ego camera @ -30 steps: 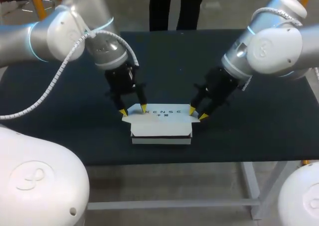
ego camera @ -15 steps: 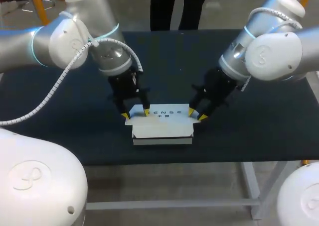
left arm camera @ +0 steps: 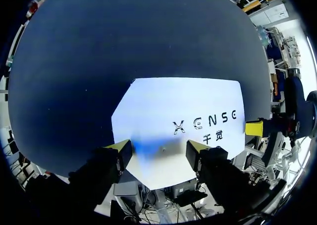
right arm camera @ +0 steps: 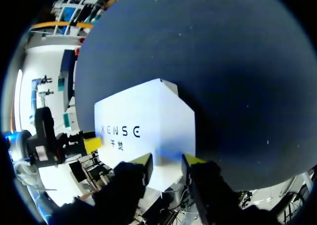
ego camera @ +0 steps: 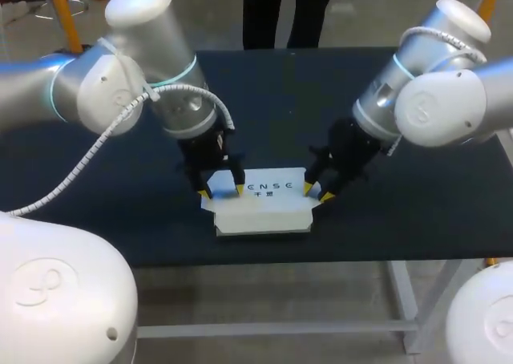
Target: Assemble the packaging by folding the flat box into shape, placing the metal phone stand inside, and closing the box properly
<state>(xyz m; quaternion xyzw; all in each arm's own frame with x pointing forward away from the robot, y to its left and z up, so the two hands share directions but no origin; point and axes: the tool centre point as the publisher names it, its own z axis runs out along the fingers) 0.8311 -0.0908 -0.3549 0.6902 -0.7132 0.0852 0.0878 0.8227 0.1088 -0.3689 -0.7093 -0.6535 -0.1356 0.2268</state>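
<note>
A white cardboard box (ego camera: 263,208) with dark print on its lid is seen low in the middle of the head view, set on the dark counter (ego camera: 433,204) near its front edge. The lid is laid flat on top, so the inside of the box is hidden and nothing of its contents can be made out. A thin dark line is shown along the front wall, just under the lid.

The left fingers (ego camera: 222,192) are placed over the box's left end, and the right fingers (ego camera: 317,192) over its right end. Both pairs are pointed down at the lid.

In the left wrist view the left pair is held wide apart, with the white lid (left arm camera: 173,106) seen between and ahead of its yellow tips (left arm camera: 120,151). Nothing is clamped between them. Whether the tips are pressed on the cardboard cannot be told.

In the right wrist view the right pair is parted by a narrower gap, and a corner of the lid (right arm camera: 148,121) is seen just ahead of it. No grip on the cardboard can be seen there either, and contact cannot be judged.

The near edge of the box is cut off behind the finger bodies in both wrist views
</note>
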